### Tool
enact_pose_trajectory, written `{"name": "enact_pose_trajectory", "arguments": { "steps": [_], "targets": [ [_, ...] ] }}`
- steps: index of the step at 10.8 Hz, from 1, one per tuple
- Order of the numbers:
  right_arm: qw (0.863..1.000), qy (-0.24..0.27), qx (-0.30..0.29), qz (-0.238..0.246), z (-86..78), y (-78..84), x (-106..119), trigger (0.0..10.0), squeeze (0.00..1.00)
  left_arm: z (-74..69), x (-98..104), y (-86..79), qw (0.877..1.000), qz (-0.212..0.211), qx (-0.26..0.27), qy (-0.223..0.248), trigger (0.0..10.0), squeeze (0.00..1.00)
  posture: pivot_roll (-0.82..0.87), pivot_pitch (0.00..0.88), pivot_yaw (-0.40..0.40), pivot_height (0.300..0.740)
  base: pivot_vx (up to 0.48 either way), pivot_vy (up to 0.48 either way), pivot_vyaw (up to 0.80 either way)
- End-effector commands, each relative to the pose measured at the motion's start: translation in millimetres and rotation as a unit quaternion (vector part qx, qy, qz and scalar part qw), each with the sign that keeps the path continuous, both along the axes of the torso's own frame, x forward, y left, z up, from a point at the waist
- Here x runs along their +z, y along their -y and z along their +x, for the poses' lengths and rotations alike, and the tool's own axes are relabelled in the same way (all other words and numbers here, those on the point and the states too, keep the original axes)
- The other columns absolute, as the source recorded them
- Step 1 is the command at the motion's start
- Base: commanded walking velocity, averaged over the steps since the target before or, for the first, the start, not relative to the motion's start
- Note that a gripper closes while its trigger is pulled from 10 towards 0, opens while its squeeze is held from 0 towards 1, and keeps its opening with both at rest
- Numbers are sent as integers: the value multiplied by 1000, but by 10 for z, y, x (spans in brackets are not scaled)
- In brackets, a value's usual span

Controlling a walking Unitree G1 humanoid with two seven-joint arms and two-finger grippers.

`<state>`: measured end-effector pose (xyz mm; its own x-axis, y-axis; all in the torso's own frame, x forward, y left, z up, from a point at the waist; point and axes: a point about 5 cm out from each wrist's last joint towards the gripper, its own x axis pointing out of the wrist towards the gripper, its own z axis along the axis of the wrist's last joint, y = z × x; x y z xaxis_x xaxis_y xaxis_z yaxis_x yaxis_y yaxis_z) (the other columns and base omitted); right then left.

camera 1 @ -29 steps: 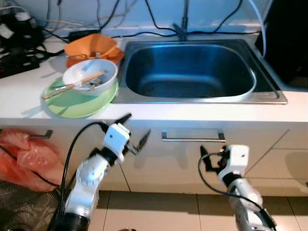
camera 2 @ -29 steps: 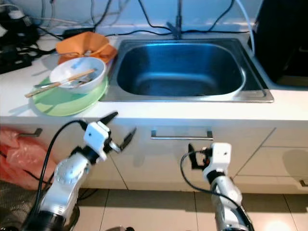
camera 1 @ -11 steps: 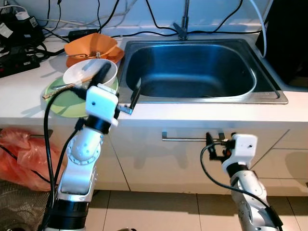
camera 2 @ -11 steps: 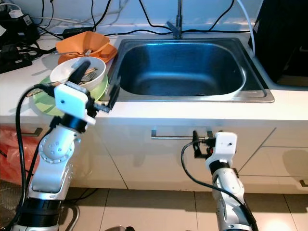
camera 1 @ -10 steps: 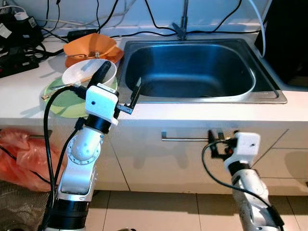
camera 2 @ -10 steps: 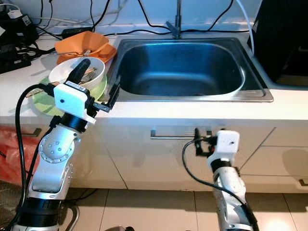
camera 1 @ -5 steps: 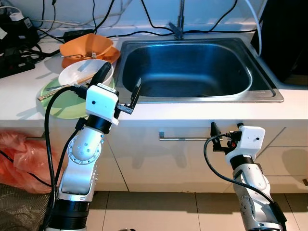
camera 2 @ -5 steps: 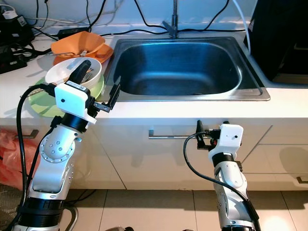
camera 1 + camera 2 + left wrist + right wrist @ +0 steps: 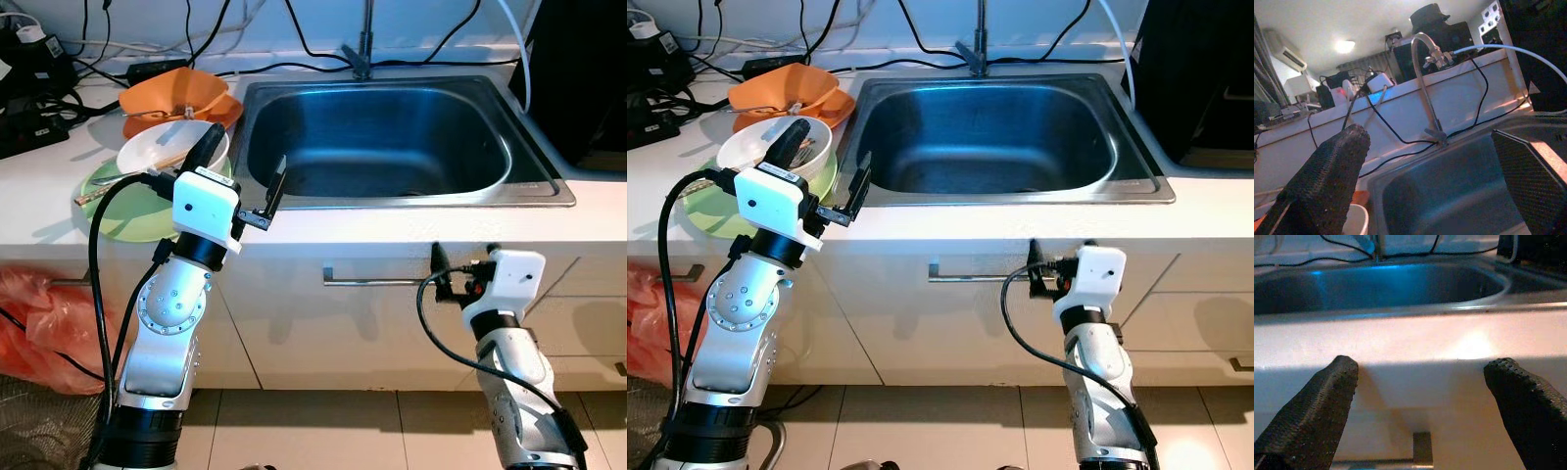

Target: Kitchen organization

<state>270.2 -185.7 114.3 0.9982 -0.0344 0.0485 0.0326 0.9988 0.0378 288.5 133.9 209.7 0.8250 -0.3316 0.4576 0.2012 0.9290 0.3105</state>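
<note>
A white bowl (image 9: 157, 149) holding chopsticks (image 9: 103, 185) and cutlery sits on a green plate (image 9: 127, 211) on the counter, left of the steel sink (image 9: 382, 137). Orange bowls (image 9: 176, 96) are stacked behind it. My left gripper (image 9: 249, 149) is raised at the counter's front edge, open, one finger over the white bowl's rim and the other at the sink's left rim, holding nothing. My right gripper (image 9: 458, 257) hangs below the counter, open, just in front of the drawer handle (image 9: 372, 282). The right wrist view looks level at the counter edge between open fingers (image 9: 1327, 396).
A faucet (image 9: 361, 49) stands behind the sink, with black cables along the wall. Power strips and plugs (image 9: 29, 108) crowd the far left counter. A black appliance (image 9: 588, 69) stands at the right. A red plastic bag (image 9: 39, 328) hangs by the left cabinet.
My left arm has risen from below the counter to its edge between bowl and sink. My right gripper has lifted slightly toward the drawer handle. The camera shifted a little.
</note>
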Motion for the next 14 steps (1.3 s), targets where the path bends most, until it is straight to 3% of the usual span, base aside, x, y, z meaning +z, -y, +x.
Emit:
{"name": "enact_pose_trajectory", "arguments": {
  "steps": [1, 5, 12, 13, 14],
  "targets": [
    [1000, 29, 0, -4, 26, -19, 171, 10000, 408, 10, -63, -40, 1000, -5, 12, -17, 10000, 0, -1, 62, 76, 740, 0, 0, 0],
    [997, 74, 11, 10, 85, -128, 482, 10000, 408, 27, -7, -26, 1000, -11, 14, -11, 10000, 0, -1, 61, 77, 740, 0, 0, 0],
    [998, 59, 16, 16, 85, -141, 456, 10000, 392, 17, -38, -59, 999, -11, 38, -12, 10000, 0, 2, 56, 69, 740, 0, 0, 0],
    [998, 64, 19, 18, 81, -148, 488, 10000, 392, 18, -36, -77, 999, -23, 41, -16, 10000, 0, 2, 55, 68, 740, 0, 0, 0],
    [997, 68, 24, 21, 85, -165, 515, 10000, 357, 76, -98, -121, 994, -80, 50, -61, 10000, 0, -1, 54, 67, 740, 0, 0, 0]
  ]
}}
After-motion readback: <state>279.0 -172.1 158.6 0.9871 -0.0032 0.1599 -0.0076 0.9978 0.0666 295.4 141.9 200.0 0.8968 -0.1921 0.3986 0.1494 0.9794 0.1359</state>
